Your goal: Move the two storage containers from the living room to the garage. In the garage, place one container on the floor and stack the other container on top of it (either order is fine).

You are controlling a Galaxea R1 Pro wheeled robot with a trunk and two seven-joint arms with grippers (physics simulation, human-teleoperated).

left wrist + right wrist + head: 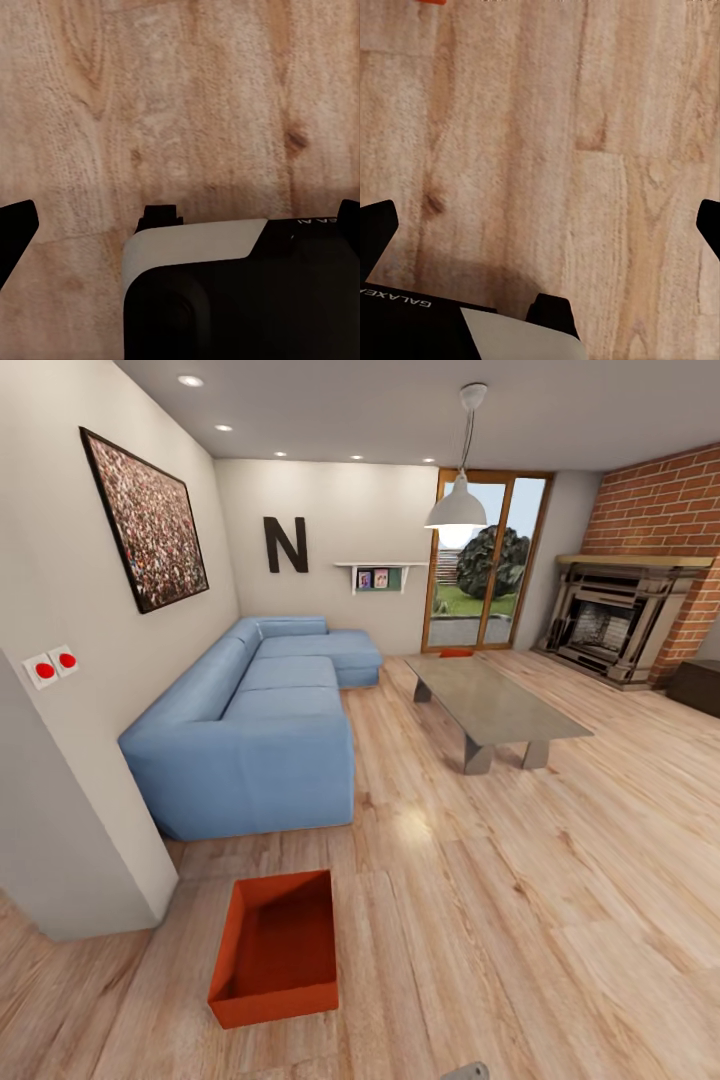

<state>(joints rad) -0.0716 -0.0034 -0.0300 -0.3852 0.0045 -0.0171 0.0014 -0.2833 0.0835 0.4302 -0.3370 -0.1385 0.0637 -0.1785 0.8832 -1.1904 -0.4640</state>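
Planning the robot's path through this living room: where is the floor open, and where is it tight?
Open wood floor spans the right, from the coffee table toward the camera. A lane runs between the blue sofa and that table. Tight: the near storage container sits by the wall corner. A second orange-red container lies by the glass doors.

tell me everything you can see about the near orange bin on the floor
The near storage container is an orange-red rectangular bin that looks like plastic, with low straight walls, an open top and nothing inside. It sits upright and flat on the light wood plank floor, its long side running away from the camera, just in front of the blue sofa and beside a beige wall corner. Only the floor touches it. A sliver of orange at the right wrist view's edge may be its rim.
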